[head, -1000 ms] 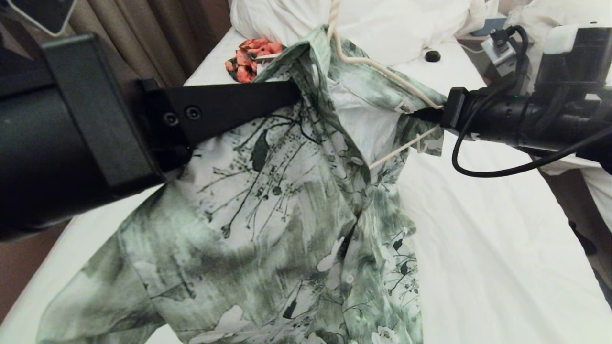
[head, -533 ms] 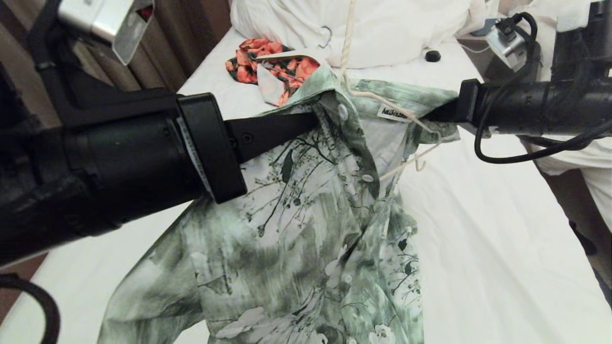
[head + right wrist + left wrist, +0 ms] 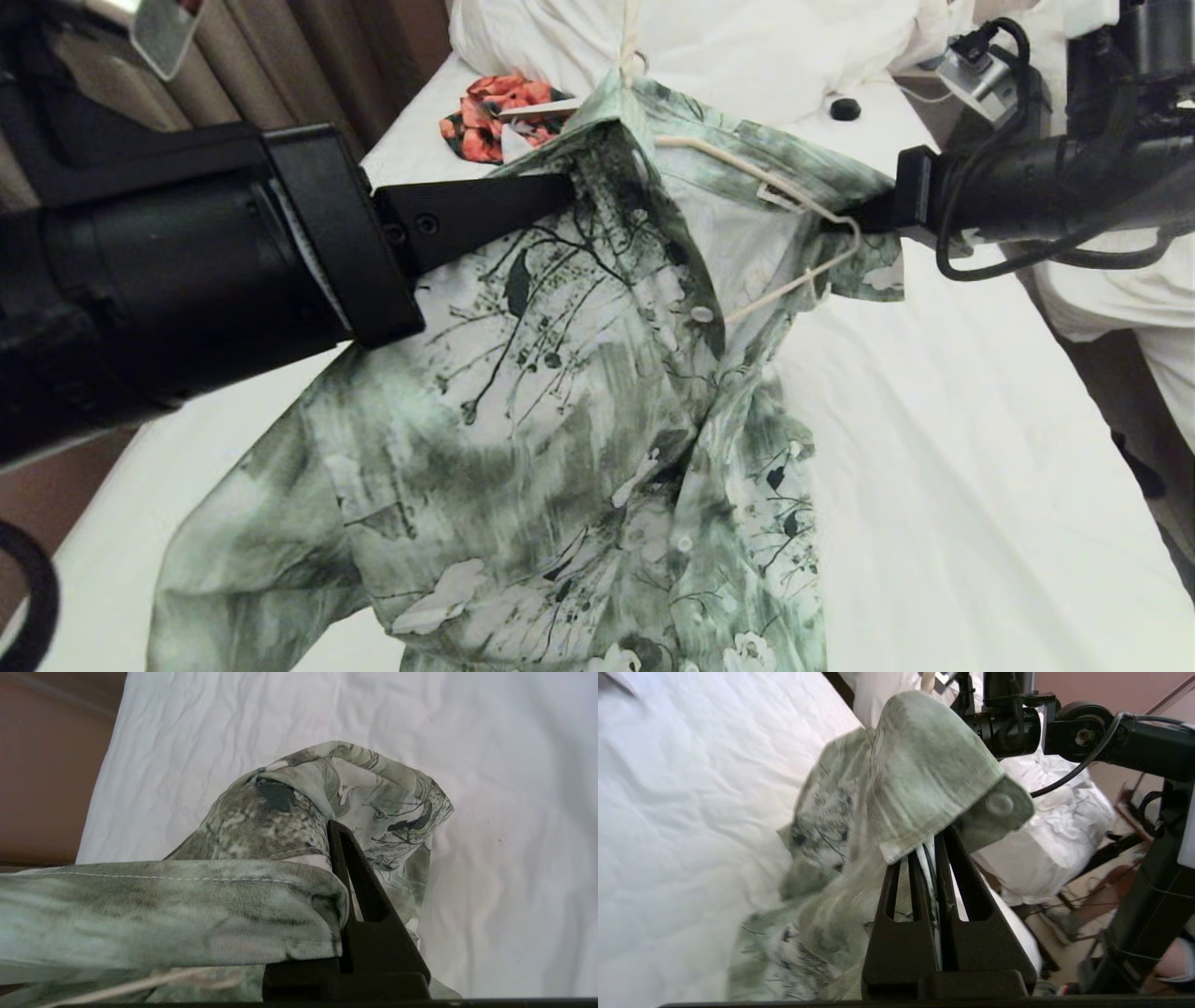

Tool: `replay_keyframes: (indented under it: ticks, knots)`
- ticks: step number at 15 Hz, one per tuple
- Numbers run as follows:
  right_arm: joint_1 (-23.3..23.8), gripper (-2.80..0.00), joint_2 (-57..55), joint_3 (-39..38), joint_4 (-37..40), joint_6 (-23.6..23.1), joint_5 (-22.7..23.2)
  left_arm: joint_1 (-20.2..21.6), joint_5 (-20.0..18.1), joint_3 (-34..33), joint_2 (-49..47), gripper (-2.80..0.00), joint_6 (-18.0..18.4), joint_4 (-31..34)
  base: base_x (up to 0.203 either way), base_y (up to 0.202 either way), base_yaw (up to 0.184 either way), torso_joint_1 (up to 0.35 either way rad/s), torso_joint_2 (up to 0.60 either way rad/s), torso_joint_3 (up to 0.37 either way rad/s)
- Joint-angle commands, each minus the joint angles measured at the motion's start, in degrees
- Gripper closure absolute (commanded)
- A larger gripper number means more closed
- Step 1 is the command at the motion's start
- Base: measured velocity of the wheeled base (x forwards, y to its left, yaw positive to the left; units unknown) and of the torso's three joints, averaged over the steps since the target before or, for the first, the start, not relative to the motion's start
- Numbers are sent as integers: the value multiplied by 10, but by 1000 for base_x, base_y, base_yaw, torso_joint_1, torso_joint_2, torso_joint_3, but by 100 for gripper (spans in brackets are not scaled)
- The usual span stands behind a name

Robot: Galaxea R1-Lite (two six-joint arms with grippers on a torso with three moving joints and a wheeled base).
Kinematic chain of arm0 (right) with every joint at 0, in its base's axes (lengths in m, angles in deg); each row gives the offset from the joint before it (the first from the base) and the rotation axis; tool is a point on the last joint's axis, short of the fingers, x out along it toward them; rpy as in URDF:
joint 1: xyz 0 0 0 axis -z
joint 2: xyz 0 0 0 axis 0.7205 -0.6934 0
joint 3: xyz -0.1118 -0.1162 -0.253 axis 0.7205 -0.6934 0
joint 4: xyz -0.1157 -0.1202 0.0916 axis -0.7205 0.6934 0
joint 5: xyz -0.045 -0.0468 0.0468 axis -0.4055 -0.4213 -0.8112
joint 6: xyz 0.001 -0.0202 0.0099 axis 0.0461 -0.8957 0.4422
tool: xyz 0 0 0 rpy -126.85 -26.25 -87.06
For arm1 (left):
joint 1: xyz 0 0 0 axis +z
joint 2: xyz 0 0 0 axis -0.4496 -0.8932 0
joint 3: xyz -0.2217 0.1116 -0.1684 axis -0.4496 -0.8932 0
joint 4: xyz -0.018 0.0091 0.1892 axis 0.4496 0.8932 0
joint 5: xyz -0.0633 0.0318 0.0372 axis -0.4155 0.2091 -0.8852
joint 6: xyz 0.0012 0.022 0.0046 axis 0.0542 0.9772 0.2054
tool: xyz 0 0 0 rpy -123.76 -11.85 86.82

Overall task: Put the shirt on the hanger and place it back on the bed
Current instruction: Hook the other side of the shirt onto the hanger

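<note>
One shirt (image 3: 579,448) is seen, a short-sleeved button-up in a green and white brushed print with dark stems and white flowers, its white buttons visible down the open front. It is held up over the bed (image 3: 980,467), stretched between the two arms near the collar, with the body and one sleeve hanging down toward the wrinkled white sheet. One thin cream-coloured hanger (image 3: 794,201) is threaded inside the neck opening: its slim hook rises above the collar, one wire shoulder runs across toward the right side, and the lower wire shows below it through the open front. Two grippers are counted. The left gripper (image 3: 560,191) reaches in from the left, and in the left wrist view its fingers (image 3: 941,891) are pressed together on the shirt's collar edge, with fabric folded over their tips. The right gripper (image 3: 864,224) comes in from the right at the opposite shoulder; in the right wrist view its fingers (image 3: 355,882) are closed on a fold of the shirt, with the hanger wire passing just beside them. One orange-red floral garment (image 3: 490,117) lies on the sheet behind the shirt, one small black round object (image 3: 845,109) rests near the white pillows (image 3: 747,47), and brown curtains (image 3: 308,65) hang beside the bed.
</note>
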Motion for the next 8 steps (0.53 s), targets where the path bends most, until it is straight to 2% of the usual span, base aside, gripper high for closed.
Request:
replay_keyframes:
  ticks: [1, 5, 8]
  knots:
    - [-1, 0, -10, 12, 5, 1, 1, 0, 3, -2, 9, 0, 11, -1, 0, 0, 0, 0, 0, 0]
    - [-3, 0, -20, 75, 88, 1, 1, 1, 16, -1, 6, 0, 28, 1, 0, 0, 0, 0, 0, 0]
    - [-3, 0, -21, 91, 112, 2, 2, 4, 38, -3, -4, 0, 50, 1, 0, 0, 0, 0, 0, 0]
